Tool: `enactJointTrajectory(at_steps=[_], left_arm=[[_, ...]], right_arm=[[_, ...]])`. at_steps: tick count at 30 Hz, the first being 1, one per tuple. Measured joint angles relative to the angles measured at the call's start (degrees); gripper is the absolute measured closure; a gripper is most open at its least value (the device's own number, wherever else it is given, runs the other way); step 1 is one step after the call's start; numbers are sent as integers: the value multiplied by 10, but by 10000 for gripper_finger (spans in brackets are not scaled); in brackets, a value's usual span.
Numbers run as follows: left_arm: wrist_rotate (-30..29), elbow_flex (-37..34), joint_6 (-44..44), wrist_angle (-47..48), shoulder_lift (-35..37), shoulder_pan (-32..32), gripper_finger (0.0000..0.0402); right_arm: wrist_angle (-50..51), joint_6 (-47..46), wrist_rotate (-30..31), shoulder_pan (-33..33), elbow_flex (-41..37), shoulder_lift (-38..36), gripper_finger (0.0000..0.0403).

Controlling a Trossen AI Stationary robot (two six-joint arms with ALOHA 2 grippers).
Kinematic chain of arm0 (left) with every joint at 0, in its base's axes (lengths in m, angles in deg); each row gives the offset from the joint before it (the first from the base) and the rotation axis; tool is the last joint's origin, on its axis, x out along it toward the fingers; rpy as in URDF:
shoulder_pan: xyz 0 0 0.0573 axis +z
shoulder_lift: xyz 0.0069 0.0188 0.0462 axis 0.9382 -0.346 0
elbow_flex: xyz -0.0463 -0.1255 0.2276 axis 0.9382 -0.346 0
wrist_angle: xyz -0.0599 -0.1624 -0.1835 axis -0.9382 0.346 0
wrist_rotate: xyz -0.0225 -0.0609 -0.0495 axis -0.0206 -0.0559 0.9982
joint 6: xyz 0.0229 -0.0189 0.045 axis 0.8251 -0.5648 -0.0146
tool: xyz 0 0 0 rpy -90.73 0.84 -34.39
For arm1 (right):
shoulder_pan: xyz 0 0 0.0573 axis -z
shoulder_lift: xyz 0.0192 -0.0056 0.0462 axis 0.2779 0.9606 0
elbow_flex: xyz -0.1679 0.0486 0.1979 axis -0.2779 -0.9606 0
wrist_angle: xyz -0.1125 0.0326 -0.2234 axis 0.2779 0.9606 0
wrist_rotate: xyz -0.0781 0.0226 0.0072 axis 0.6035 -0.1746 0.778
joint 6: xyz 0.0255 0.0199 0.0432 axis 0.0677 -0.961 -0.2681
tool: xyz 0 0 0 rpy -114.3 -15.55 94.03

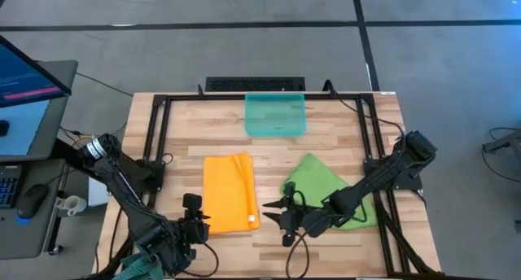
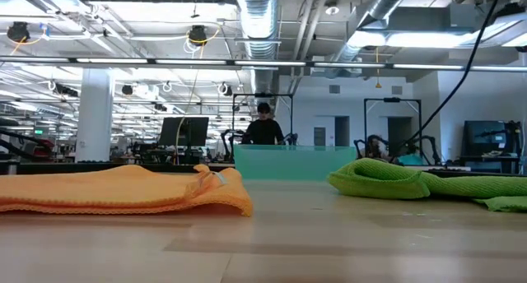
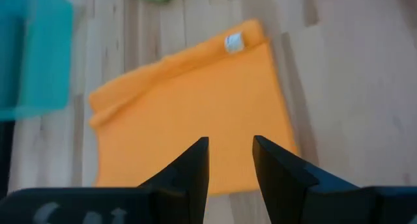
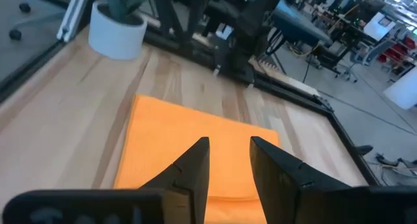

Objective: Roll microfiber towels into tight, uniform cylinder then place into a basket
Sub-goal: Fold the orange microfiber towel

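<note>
The wooden table carries a black frame around the work area. The orange towel lies flat and folded on the left of centre, a white tag at one corner, one long edge doubled over. The lime green towel lies crumpled to the right of it, apart from it, part of it under the right arm. The basket stands at the far edge of the table, beyond both towels and touching neither. The left gripper hovers at the near left corner of the orange towel, jaws parted with a narrow gap and holding nothing. The right gripper sits between the two towels, near the orange towel's tagged corner, jaws likewise parted and holding nothing
</note>
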Motion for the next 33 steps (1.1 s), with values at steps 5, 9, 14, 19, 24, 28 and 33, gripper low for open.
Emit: enactJointTrajectory(at_steps=[5,9,14,19,24,28,33], left_arm=[[3,-1,-31,3,-6,-2,290],[7,-1,-47,-13,-13,2,290],[8,-2,-49,-25,-29,2,290],[42,-3,-75,-34,-49,8,289],[69,-5,-103,-42,-73,8,289],[73,-16,-117,-60,-75,10,289],[60,-34,-118,-84,-75,11,289]], right_arm=[[6,0,0,9,27,33,270],[15,-3,-18,15,45,53,258],[27,-5,-56,22,59,62,233],[32,-21,-93,22,63,62,213],[29,-27,-142,28,63,62,206],[25,-58,-196,44,63,62,209],[14,-99,-240,57,63,74,215]])
